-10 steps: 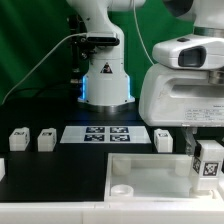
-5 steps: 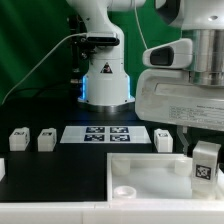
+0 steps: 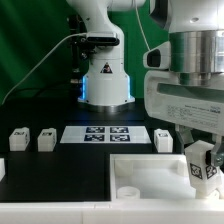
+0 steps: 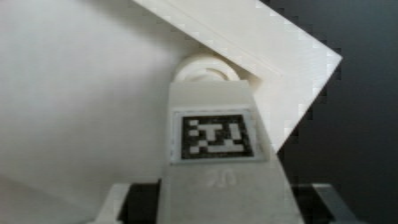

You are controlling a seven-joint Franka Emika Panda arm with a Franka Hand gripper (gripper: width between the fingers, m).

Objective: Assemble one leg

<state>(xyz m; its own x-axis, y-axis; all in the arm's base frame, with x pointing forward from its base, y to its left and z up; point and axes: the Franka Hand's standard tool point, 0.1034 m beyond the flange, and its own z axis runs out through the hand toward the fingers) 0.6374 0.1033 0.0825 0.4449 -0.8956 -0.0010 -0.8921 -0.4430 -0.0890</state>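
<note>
My gripper (image 3: 199, 150) is shut on a leg (image 3: 200, 165), a small white square post with a black-and-white tag, and holds it upright over the right part of the wide white panel (image 3: 140, 175). In the wrist view the leg (image 4: 217, 130) fills the middle between my two fingers (image 4: 139, 200), its far end by a round raised hole (image 4: 208, 72) near the panel's corner (image 4: 294, 60). Whether the leg's tip touches the panel cannot be told. Three more legs stand on the black table: two at the exterior view's left (image 3: 19, 139) (image 3: 45, 139) and one right of the marker board (image 3: 164, 139).
The marker board (image 3: 105, 134) lies flat on the table behind the panel. The arm's white base (image 3: 105, 80) stands at the back centre with cables to its left. A further white piece (image 3: 1, 168) shows at the exterior view's left edge.
My gripper has turned and moved a little to the exterior view's left with the leg, which is still over the panel's right part. The other legs have not moved.
</note>
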